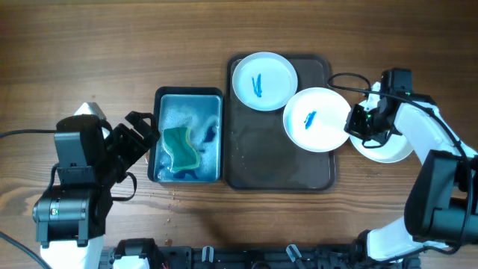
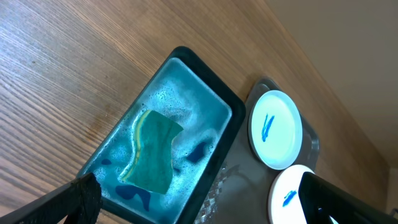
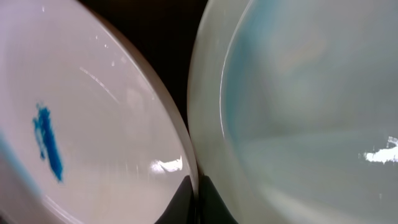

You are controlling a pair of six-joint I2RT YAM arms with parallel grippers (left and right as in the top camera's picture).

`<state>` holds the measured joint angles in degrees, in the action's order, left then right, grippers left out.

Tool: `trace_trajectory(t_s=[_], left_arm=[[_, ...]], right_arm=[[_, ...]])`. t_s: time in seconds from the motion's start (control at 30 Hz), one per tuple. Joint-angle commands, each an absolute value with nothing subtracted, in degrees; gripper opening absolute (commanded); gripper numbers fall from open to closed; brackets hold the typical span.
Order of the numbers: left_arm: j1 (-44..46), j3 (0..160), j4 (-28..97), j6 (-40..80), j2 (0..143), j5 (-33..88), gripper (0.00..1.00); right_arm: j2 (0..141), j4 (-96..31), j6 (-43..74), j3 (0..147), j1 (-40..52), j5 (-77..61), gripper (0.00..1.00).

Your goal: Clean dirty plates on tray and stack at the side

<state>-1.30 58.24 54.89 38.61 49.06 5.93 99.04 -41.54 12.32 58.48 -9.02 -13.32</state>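
Two smeared plates (image 1: 263, 81) lie on the tray (image 1: 276, 164), right gripper (image 1: 352, 123) clamping one, left gripper (image 1: 146, 133) spread beside basin (image 1: 187, 91).

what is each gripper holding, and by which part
The right gripper pinches the blue-smeared plate at the tray's right edge by its rim. The left gripper is open and holds nothing.

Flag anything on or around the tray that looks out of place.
The right-hand smeared plate hangs over the right rim of the tray, its edge pinched by the shut right claw. Small droplets dot the table by the near edge of the soapy basin. Nothing else stands out.
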Motion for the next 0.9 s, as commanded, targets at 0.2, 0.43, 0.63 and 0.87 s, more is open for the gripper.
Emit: trace_trajectory(t_s=[0.2, 0.43, 0.63, 0.87], left_arm=[[-1.78, 58.87, 54.81, 37.69, 48.80, 6.39, 1.00], [-1.78, 58.87, 54.81, 37.69, 48.80, 6.39, 1.00], [-1.78, 58.87, 54.78, 37.71, 48.80, 6.39, 1.00], [-1.78, 58.87, 54.81, 37.71, 48.80, 10.02, 1.00]], right_arm=[[83.05, -51.29, 12.58, 58.24, -6.31, -15.14, 0.04], [82.15, -46.26, 17.10, 50.98, 7.20, -14.85, 0.04], [84.93, -32.60, 24.53, 41.71, 12.60, -11.22, 0.04], [85.47, -30.55, 16.49, 42.87, 11.92, -9.87, 0.24]])
